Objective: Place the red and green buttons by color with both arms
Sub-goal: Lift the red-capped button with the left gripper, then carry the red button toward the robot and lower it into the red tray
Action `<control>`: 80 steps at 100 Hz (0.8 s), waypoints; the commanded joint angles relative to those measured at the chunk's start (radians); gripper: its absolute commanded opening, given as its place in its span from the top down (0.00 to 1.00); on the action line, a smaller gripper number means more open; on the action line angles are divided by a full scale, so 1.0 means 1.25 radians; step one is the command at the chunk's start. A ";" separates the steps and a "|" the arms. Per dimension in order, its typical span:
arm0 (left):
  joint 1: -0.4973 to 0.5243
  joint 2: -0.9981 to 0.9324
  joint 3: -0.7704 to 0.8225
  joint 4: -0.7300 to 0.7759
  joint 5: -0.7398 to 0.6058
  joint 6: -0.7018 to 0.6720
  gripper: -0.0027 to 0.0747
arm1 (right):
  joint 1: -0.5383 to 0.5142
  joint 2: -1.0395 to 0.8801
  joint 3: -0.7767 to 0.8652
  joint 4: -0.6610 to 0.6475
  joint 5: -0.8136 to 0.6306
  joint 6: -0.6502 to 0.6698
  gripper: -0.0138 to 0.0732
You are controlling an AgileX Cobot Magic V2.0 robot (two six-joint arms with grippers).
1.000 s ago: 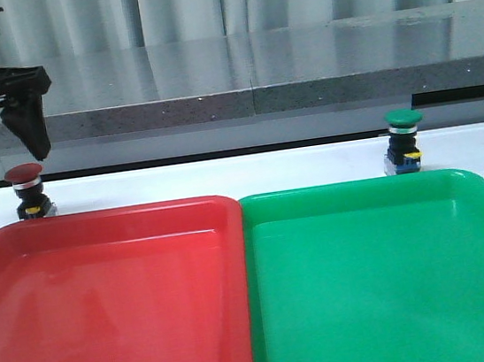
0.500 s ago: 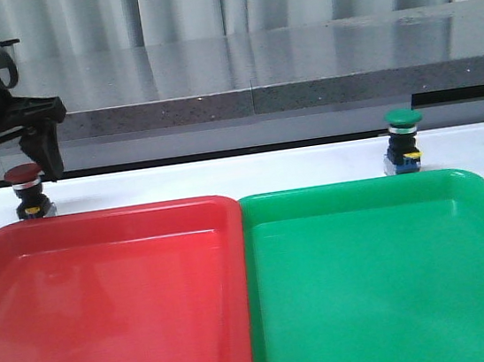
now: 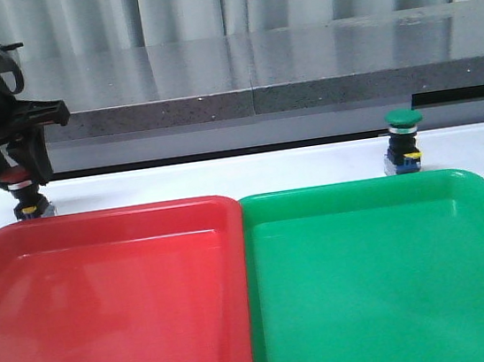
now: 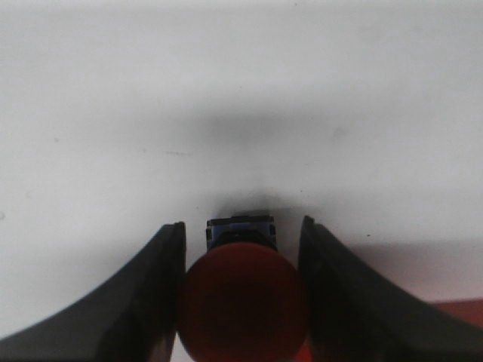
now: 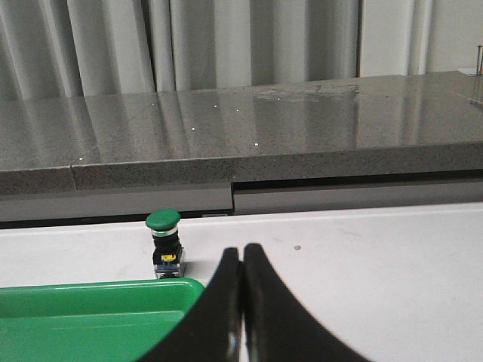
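Note:
The red button [image 3: 29, 207] stands on the white table just behind the red tray's far left corner. My left gripper [image 3: 19, 181] has come down over it. In the left wrist view the two fingers [image 4: 170, 256] are on both sides of the dark red cap [image 4: 243, 302], and the gripper [image 4: 241, 223] is closing on it. The green button [image 3: 402, 118] stands upright behind the green tray's far right part and also shows in the right wrist view [image 5: 164, 219]. My right gripper [image 5: 242, 250] is shut and empty, well apart from the green button, and is out of the front view.
A large red tray [image 3: 104, 215] and a large green tray [image 3: 350, 186] lie side by side in front. A grey stone ledge [image 3: 258, 98] runs along the back of the table. The green tray's corner [image 5: 90, 317] lies near my right gripper.
My left gripper has dropped from above the red button down around its cap and its fingers are closing in on it. The green button has not moved.

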 commanded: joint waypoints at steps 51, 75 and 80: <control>0.000 -0.106 -0.028 -0.005 -0.019 -0.025 0.93 | -0.006 -0.017 -0.015 -0.008 -0.061 -0.002 0.91; -0.023 -0.197 -0.026 -0.003 -0.019 -0.059 0.93 | -0.006 -0.017 -0.015 -0.008 -0.061 -0.002 0.91; -0.033 -0.212 -0.024 0.003 -0.019 -0.066 0.93 | -0.006 -0.017 -0.015 -0.008 -0.061 -0.002 0.91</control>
